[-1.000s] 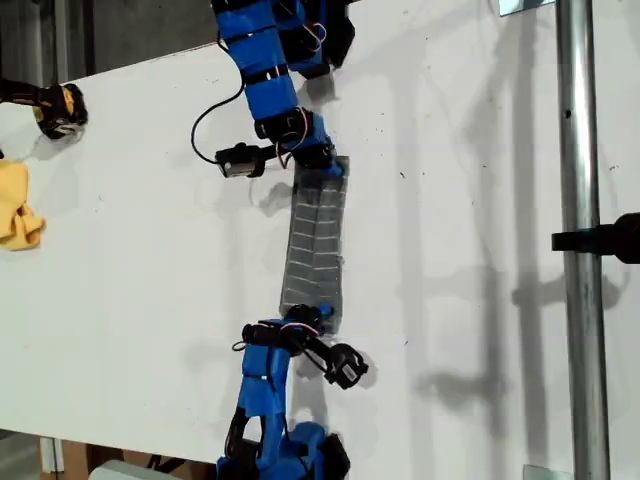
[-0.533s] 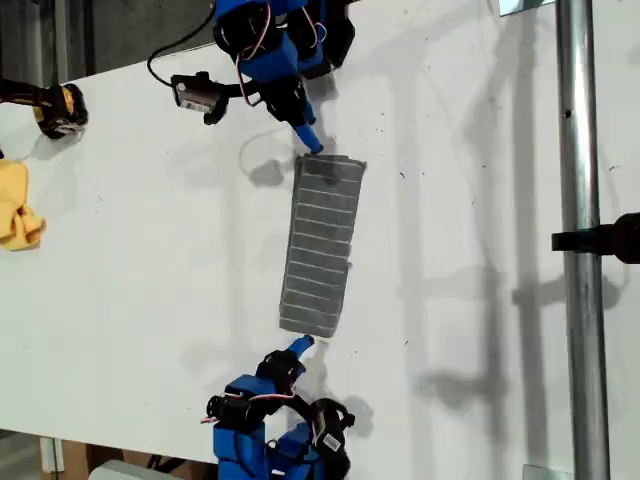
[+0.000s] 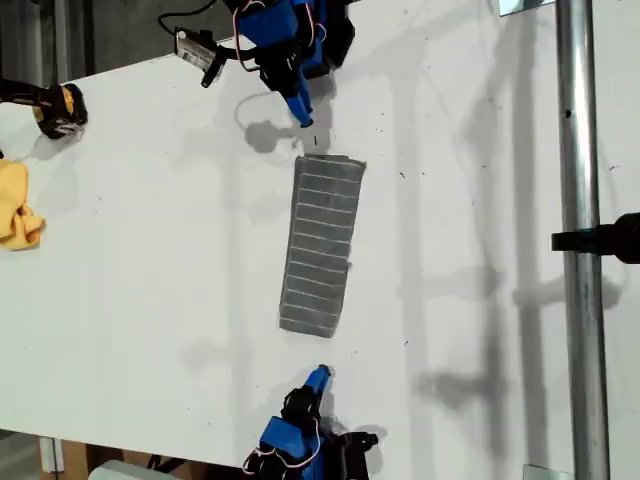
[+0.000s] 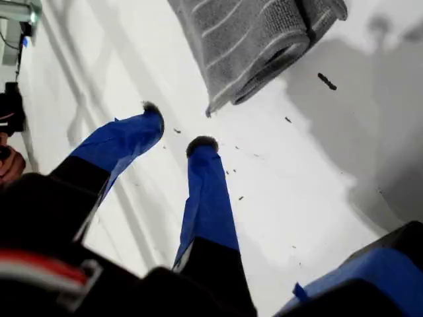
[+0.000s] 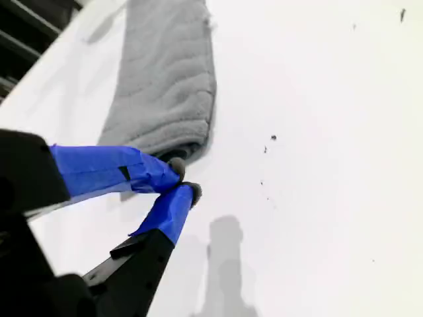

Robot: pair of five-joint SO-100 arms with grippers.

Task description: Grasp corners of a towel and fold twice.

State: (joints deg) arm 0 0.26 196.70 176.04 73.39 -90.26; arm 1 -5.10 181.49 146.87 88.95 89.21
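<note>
On the white table [image 3: 150, 250], the folded towel [image 3: 320, 245] bears no writing.

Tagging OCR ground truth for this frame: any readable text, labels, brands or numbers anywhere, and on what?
None: no readable text in any of the three views.
The towel shows only white stripes, no tag or label.
The blue tape on my first hand and my second hand is blank.
The white table carries only dark specks, no markings.
The yellow cloth is plain.

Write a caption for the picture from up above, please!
Folded gray towel lies on the white table, blue grippers apart from both ends.
</note>
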